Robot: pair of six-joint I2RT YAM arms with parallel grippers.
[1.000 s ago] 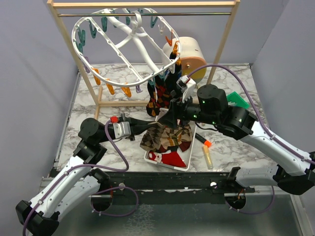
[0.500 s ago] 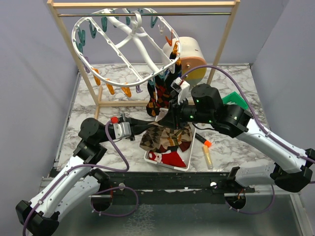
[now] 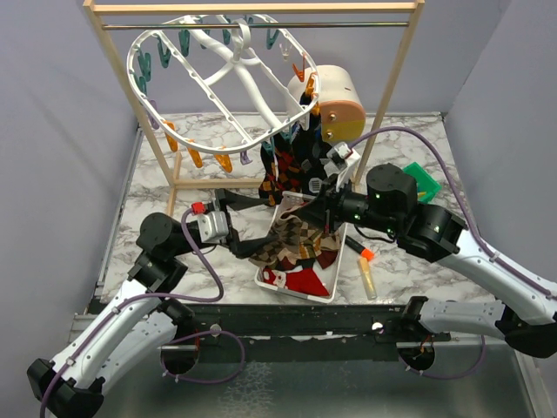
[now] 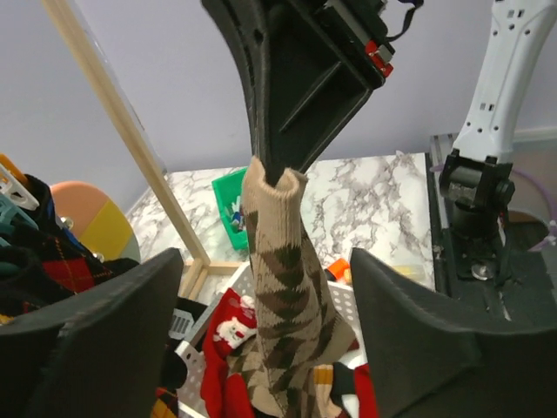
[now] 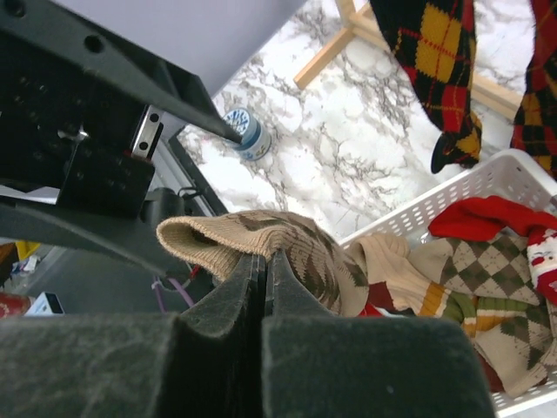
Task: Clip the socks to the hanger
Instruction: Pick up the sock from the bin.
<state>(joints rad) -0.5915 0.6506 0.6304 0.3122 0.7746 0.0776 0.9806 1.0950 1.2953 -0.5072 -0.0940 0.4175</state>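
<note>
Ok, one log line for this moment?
right jaws: shut on tan argyle sock cuff | left jaws: open, flanking sock | sock end: over white basket

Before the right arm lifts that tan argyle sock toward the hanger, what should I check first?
1. Right gripper shut on the tan sock at its cuff: ok.
2. Left gripper open, fingers apart on either side of the sock: ok.
3. Sock free of the white basket: not ok, its lower end lies among the other socks there.
4. Free clips on the hanger: ok, orange clips hang empty under its left rim.
5. Path past the dark argyle socks already clipped: cannot tell.
</note>
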